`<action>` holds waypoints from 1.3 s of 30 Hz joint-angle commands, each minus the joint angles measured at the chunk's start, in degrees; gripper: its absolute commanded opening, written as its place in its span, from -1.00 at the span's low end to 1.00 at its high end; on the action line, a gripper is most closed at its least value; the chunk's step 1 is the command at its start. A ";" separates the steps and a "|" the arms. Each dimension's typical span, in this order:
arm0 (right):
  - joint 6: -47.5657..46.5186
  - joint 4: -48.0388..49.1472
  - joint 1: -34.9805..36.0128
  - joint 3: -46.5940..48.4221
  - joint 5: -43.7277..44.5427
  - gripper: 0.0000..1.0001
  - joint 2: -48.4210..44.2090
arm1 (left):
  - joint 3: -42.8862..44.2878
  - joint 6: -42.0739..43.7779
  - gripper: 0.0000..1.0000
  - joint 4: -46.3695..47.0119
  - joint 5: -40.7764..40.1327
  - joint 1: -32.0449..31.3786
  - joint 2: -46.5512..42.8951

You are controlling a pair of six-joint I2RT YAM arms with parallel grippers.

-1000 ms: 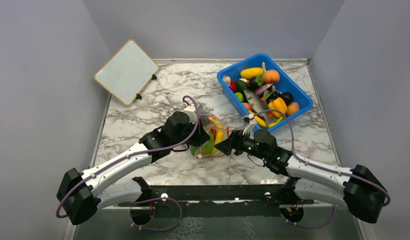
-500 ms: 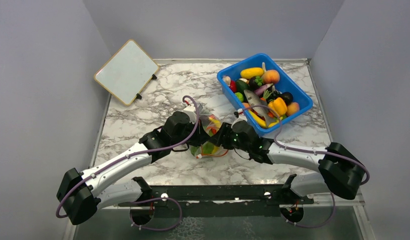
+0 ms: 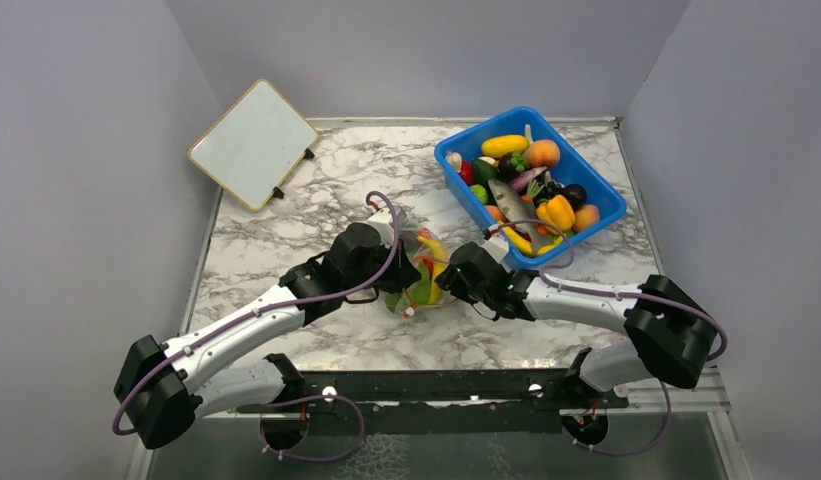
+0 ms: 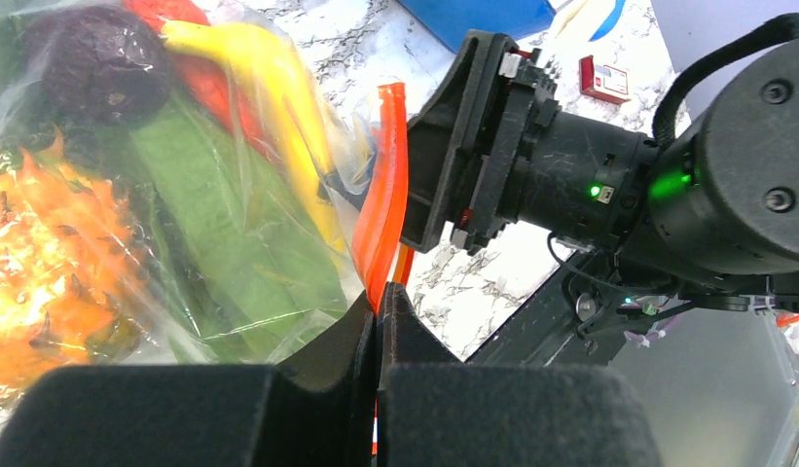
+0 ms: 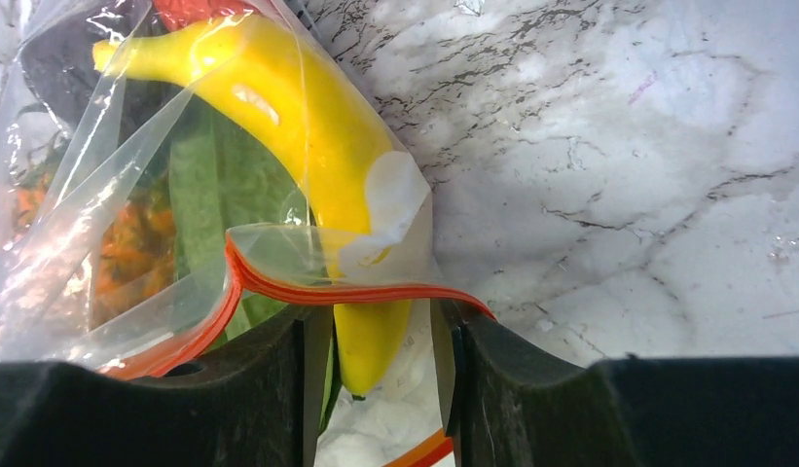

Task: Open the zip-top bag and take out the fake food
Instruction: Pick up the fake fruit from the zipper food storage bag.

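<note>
The zip-top bag [image 3: 422, 268] lies on the marble between my two grippers, its red-orange zip strip [image 4: 387, 185] standing on edge. My left gripper [image 4: 379, 297] is shut on that strip at one end of the mouth. The mouth gapes in the right wrist view, the strip [image 5: 356, 292] curling across the fake food: a yellow banana [image 5: 308, 126], a long green leaf [image 5: 196, 185] and an orange pineapple [image 4: 35, 243]. My right gripper [image 5: 376, 341] reaches into the mouth. The banana's tip sits between its fingers [image 5: 269, 379], against the left one, with a gap on the right.
A blue bin [image 3: 476, 133] full of toy fruits and vegetables stands at the back right, just beyond the right arm. A white board [image 3: 253, 143] leans at the back left corner. Grey walls close in the table on three sides.
The right gripper has pushed left into the bag's mouth and narrowed its jaws around the banana's tip. The left gripper has kept its hold and place.
</note>
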 commanded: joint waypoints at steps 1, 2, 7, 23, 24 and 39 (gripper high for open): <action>0.69 1.45 0.22 2.08 0.36 -0.19 3.08 | 0.74 -0.29 -1.00 1.67 0.57 -0.07 0.31; 1.03 2.20 0.22 2.25 -0.66 -0.20 3.53 | 0.70 -0.18 -1.00 1.69 0.68 -0.07 0.33; 4.43 2.67 0.22 2.97 -1.96 -0.28 4.39 | 0.12 -0.29 -1.00 1.64 1.05 -0.07 0.21; 12.13 3.30 0.31 -1.01 -8.94 -0.19 -5.59 | -0.03 -0.19 -1.00 1.60 1.06 -0.04 -0.01; 12.32 3.89 0.31 -1.73 -9.26 -0.19 -6.22 | 0.00 -0.16 -1.00 1.74 1.17 -0.06 0.14; 18.52 -0.29 0.31 1.79 -5.10 -0.07 4.79 | 0.93 0.19 -1.00 2.42 4.30 -0.07 1.38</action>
